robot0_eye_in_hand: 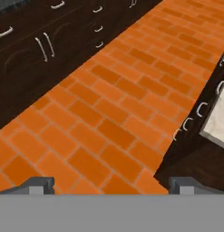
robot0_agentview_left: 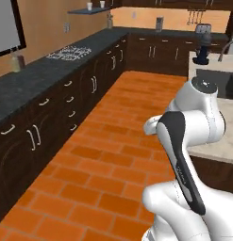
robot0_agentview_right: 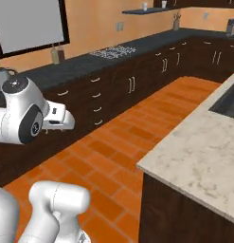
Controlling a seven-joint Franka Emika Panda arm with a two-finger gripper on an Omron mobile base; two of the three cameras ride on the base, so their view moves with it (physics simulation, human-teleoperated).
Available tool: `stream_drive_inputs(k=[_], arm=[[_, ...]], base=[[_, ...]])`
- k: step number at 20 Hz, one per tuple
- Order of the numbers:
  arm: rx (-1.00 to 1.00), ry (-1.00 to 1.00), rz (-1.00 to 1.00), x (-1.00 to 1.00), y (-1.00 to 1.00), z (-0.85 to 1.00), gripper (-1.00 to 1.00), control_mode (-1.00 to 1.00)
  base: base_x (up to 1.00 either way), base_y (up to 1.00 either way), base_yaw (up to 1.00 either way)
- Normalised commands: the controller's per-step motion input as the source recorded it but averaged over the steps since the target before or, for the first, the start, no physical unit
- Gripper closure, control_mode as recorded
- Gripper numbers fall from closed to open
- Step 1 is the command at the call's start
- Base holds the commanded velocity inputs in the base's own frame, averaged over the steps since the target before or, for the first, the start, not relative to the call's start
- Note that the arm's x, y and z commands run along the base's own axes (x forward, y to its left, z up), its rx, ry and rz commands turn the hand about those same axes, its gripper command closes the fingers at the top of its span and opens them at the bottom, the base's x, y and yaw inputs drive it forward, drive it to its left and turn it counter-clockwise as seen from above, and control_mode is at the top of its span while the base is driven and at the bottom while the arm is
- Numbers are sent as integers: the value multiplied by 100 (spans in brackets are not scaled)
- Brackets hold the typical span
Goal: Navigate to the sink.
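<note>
facing the floor, the gripper (robot0_eye_in_hand: 111,185) is spread; the sink (robot0_agentview_right: 227,102) (fixed, nothing to grasp) lies ahead-right.

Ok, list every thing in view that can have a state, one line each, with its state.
end effector: open, fingertips wide apart, holding nothing, over the brick floor.
sink: basin dark, nothing seen in the visible part; set in the beige marble counter.
faucet: no water seen running.
cabinet doors: all shut.
drawers: all shut.
stovetop: no pot on it, no flame seen.
</note>
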Motion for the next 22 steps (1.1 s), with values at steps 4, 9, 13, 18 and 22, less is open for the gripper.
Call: stream_drive_inputs(k=[4, 9, 13, 18, 22], arm=[[0, 0, 0, 0, 0, 0, -100, 100], [0, 0, 0, 0, 0, 0, -100, 100], [0, 0, 0, 0, 0, 0, -100, 100], [0, 0, 0, 0, 0, 0, -100, 100], [0, 0, 0, 0, 0, 0, -100, 100]], base=[[76, 92, -66], [78, 91, -66], [83, 91, -65], [87, 83, -61], [94, 76, -59]])
